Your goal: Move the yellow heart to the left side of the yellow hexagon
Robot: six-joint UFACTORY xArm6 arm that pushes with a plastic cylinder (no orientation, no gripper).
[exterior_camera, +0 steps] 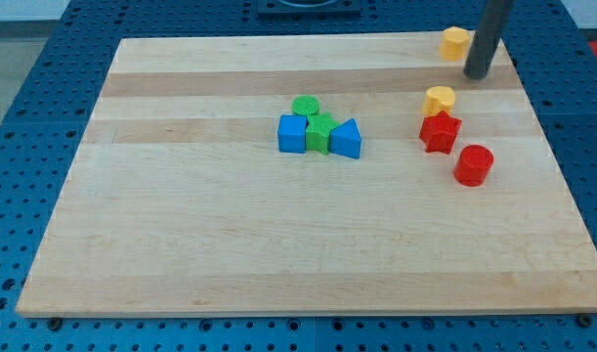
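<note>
The yellow heart (pixel 439 99) lies at the view's right, touching the top of a red star (pixel 440 131). The yellow hexagon (pixel 455 43) sits near the board's top right edge. My tip (pixel 477 73) is the lower end of a dark rod, just right of and below the hexagon, and above and to the right of the heart. It touches neither block.
A red cylinder (pixel 473 164) lies below and right of the star. In the board's middle a cluster holds a green cylinder (pixel 305 106), a blue cube (pixel 292 134), a green block (pixel 320 133) and a blue triangular block (pixel 346 140). The wooden board (pixel 181 225) rests on a blue perforated table.
</note>
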